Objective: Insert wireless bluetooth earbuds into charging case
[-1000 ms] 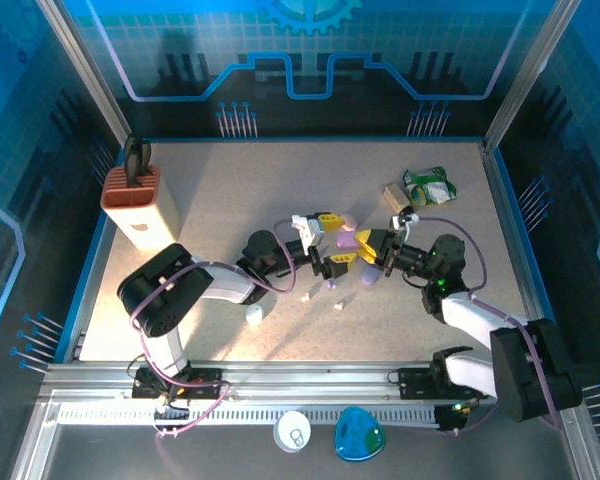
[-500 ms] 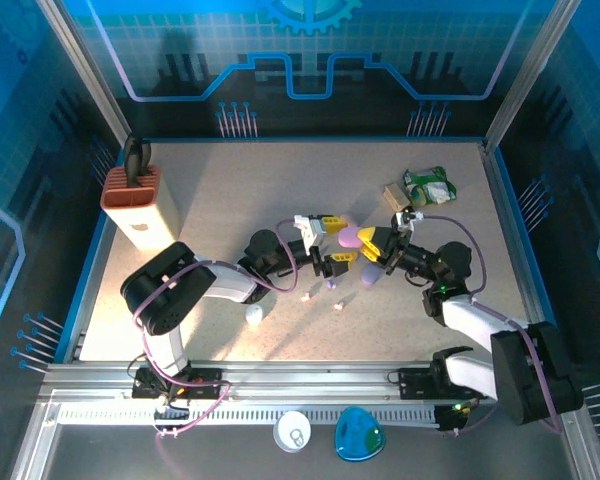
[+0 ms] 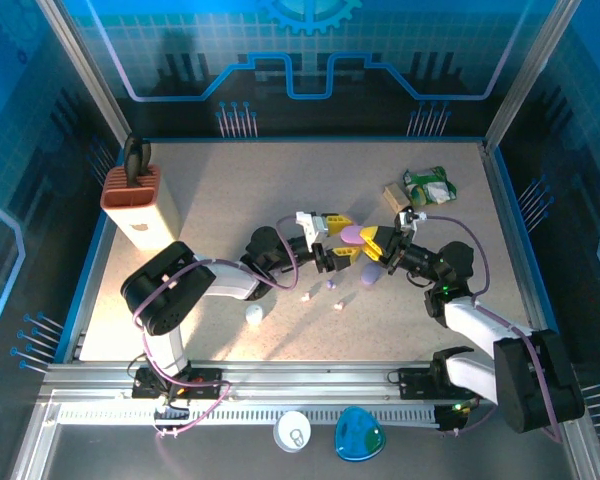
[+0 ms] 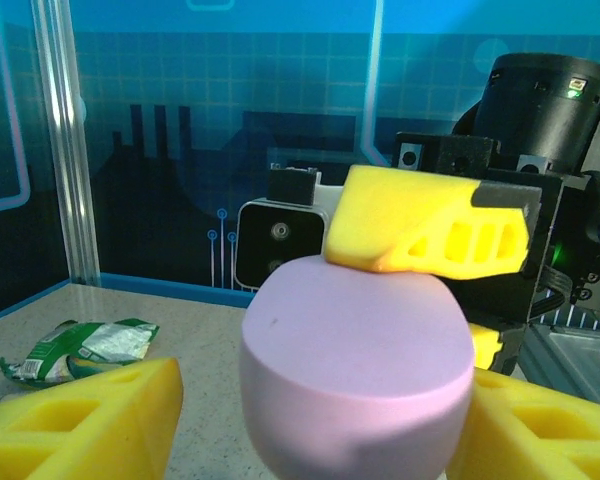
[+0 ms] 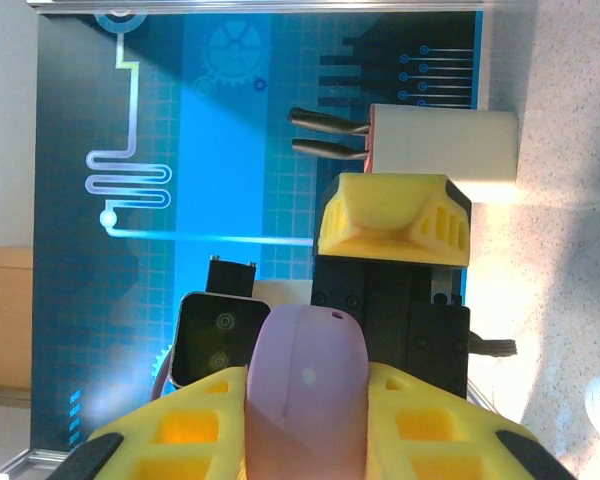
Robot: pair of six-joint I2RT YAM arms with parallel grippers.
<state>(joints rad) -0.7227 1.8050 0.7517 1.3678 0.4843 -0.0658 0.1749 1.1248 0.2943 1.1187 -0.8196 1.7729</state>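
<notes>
The lilac charging case (image 3: pixel 352 236) hangs above the table centre, and my right gripper (image 3: pixel 372 244) is shut on it. In the right wrist view both yellow fingers (image 5: pixel 205 430) press its sides (image 5: pixel 305 390). My left gripper (image 3: pixel 330 246) faces it from the left, open around the case (image 4: pixel 355 370): one finger (image 4: pixel 80 420) stands clear of it and the other (image 4: pixel 540 430) lies against it. Three tiny earbuds (image 3: pixel 330 287) lie on the table just below. A second purple case (image 3: pixel 370 275) rests under the right gripper.
An orange-and-white holder (image 3: pixel 140 205) stands at the far left. A green packet (image 3: pixel 427 185) and a small tan box (image 3: pixel 395 195) lie at the back right. A small white piece (image 3: pixel 253 314) sits near the front. A white case (image 3: pixel 293 432) and a blue object (image 3: pixel 359 435) lie off the table's near edge.
My left gripper has slid right towards the lilac case and its jaws have narrowed around it. The right gripper has brought the case slightly up to meet it.
</notes>
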